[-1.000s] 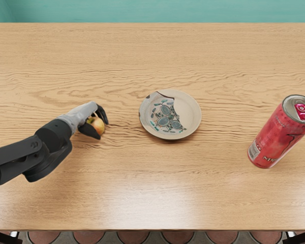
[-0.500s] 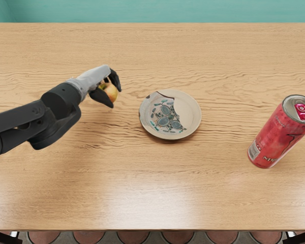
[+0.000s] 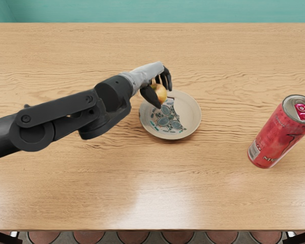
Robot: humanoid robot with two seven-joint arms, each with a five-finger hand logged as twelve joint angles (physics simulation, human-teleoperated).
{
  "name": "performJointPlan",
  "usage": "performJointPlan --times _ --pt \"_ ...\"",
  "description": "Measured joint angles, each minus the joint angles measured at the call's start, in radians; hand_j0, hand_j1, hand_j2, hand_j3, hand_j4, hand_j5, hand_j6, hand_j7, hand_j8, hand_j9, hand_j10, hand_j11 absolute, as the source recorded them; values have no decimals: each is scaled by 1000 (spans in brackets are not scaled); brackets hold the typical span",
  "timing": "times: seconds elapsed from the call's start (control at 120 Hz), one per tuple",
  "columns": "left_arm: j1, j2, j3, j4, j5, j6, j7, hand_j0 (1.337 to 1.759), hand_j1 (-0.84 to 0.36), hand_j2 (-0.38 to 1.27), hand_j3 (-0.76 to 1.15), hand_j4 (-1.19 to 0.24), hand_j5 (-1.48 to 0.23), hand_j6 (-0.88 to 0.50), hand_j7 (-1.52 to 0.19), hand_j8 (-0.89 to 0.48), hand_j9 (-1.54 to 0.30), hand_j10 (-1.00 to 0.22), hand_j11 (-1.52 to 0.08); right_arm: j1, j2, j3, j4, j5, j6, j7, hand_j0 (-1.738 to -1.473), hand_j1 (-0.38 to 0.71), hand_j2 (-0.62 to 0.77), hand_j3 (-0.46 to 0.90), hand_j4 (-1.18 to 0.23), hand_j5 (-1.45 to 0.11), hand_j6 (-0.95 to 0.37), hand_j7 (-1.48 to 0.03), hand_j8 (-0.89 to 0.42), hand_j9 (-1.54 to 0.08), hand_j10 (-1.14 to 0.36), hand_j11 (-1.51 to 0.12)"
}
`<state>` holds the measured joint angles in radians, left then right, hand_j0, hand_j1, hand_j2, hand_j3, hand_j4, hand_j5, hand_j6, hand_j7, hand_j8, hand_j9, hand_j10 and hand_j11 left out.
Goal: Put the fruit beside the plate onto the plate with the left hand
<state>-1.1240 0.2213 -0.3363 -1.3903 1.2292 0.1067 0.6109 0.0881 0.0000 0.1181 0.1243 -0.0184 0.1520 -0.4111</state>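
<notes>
The left arm (image 3: 56, 119) comes in from the left edge of the frame, dark grey and thick, and reaches up and to the right across the tabletop (image 3: 142, 188) toward the middle of the picture. Its forearm turns pale grey near the wrist. The left hand (image 3: 151, 80) sits just above and left of centre, at the upper left rim of the plate (image 3: 191, 111).

The dark fingers (image 3: 166, 80) are curled downward and grasp the fruit (image 3: 159, 92), a small round yellow piece with a reddish tint. One finger runs down its left side and the others arch over its top and right. The fruit lies over the upper left part of the plate, overlapping the rim there. Whether it touches the plate or hangs above it cannot be told from this view.

The plate is round and cream, with a teal and dark pattern over its left half, and lies flat near the middle of the tabletop.

A red can (image 3: 277, 133) is at the right edge of the frame, well apart from the plate. It appears to lean, its silver top toward the upper right.

The tabletop is light wood with wavy grain. A teal strip (image 3: 152, 10) runs along the top of the frame behind it.
</notes>
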Motion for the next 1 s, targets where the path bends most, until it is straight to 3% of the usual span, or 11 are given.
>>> performJointPlan --times 0.267,0.425,0.558,0.592,0.833,1.0 --pt "-11 -123 2 191 3 -27 0 1651 -290 300 0 -737 -1077 -465 -1045 -353 -1049 -526 -1039 3 0 -1 0 0 0 0 -1658 -349 0 0 0 0 0 0 0 0 0 0" --pt "-12 -157 10 255 7 -32 0 1649 -306 311 0 -746 -1066 -456 -1043 -342 -1053 -503 -1046 4 0 0 0 0 0 0 -1658 -349 0 0 0 0 0 0 0 0 0 0" --pt "-11 -174 25 265 13 -31 0 1649 -294 296 0 -738 -1026 -468 -1017 -350 -1029 -508 -1025 4 0 0 0 0 0 0 -1658 -349 0 0 0 0 0 0 0 0 0 0" --pt "-11 -186 27 266 14 -28 0 1650 -273 286 0 -704 -972 -482 -964 -366 -974 -532 -972 4 0 0 0 0 0 0 -1658 -349 0 0 0 0 0 0 0 0 0 0" --pt "-12 -196 26 259 18 7 0 1656 -108 155 0 -447 -600 -380 -597 -344 -600 -391 -600 4 0 -1 0 0 0 0 -1658 -349 0 0 0 0 0 0 0 0 0 0" --pt "-3 -106 -1 184 8 39 0 1657 7 93 0 -316 -418 -286 -417 -271 -418 -291 -418 4 0 -1 0 0 0 0 -1658 -349 0 0 0 0 0 0 0 0 0 0"
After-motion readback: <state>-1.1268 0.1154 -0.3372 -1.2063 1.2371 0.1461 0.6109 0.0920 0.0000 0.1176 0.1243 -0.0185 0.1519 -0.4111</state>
